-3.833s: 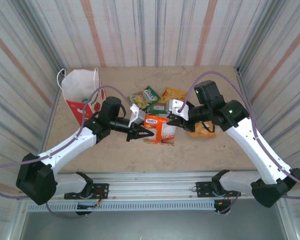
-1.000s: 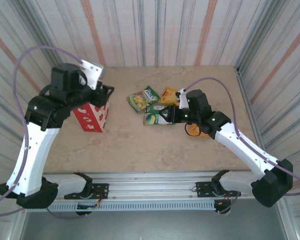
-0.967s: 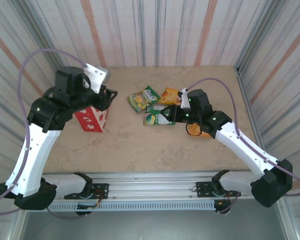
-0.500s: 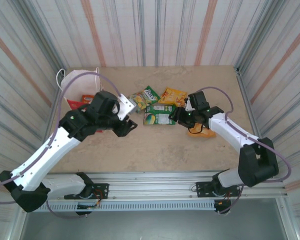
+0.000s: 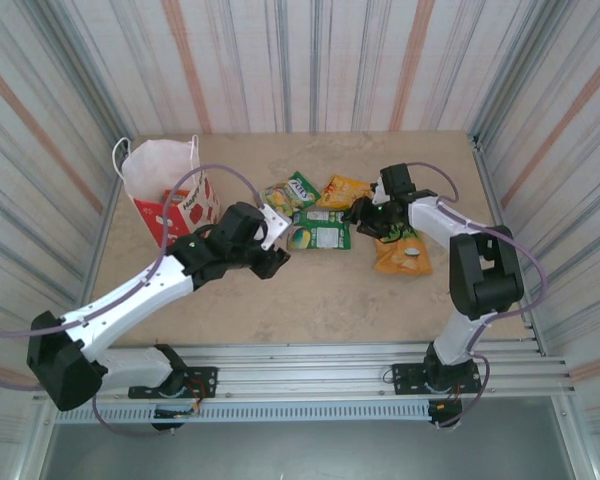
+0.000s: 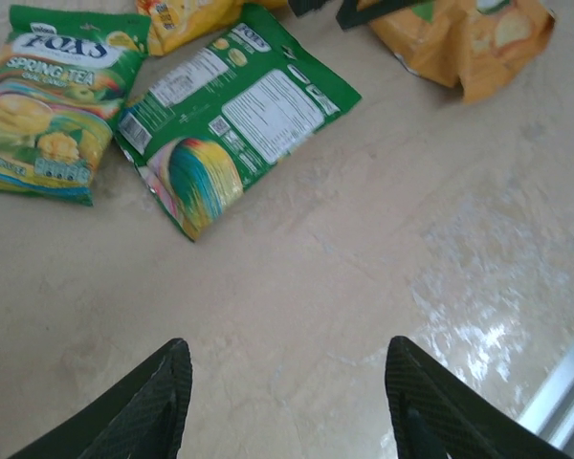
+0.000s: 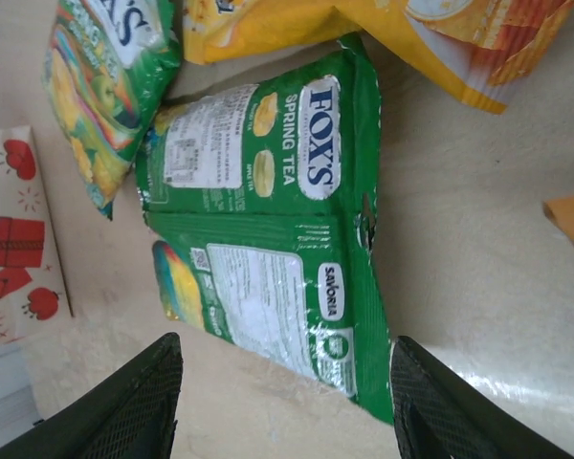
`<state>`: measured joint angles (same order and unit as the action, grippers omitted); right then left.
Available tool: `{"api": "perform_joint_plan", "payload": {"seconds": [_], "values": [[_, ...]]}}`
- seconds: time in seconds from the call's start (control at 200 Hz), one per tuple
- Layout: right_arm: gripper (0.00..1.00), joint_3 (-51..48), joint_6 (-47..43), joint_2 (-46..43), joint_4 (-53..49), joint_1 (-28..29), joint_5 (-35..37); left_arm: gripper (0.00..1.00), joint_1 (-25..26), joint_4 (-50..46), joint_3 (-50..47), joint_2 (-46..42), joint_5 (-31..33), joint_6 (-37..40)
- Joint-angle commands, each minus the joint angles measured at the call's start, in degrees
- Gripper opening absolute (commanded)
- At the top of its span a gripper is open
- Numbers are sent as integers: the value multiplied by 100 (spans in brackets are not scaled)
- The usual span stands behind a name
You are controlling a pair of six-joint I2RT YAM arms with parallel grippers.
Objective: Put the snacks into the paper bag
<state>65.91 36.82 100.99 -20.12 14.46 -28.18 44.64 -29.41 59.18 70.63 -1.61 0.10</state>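
The paper bag stands at the back left, red below and white at the rim. Several snacks lie mid-table: a green packet face down, a Fox's Spring Tea packet, a yellow one and an orange one. My left gripper is open, well above bare table just short of the green packet. My right gripper is open too, at that packet's right end, its fingers above the packet's edge, not yet around it.
Corrugated walls close in the table on three sides. The bag's red side appears at the left of the right wrist view. Bare tabletop runs along the front, between the packets and the arm bases.
My left arm has swung down from above the bag to well above the table beside the green packet, fingers empty. The right gripper has come down over the right end of the green packet.
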Motion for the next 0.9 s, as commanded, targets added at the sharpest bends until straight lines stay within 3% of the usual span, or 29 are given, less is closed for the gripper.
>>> {"api": "perform_joint_plan", "payload": {"seconds": [0.0,0.742,0.827,0.897], "values": [[59,141,-158,289,172,-64,-448,58,18,363,-2,182,171,-102],[56,449,-267,1620,1180,-8,-1241,59,-360,1027,-387,373,-611,-624],[48,491,-289,1745,1269,64,-1301,59,-372,1030,-402,364,-634,-626],[34,492,-285,1791,1351,120,-1330,59,-368,1001,-394,356,-644,-634]]}}
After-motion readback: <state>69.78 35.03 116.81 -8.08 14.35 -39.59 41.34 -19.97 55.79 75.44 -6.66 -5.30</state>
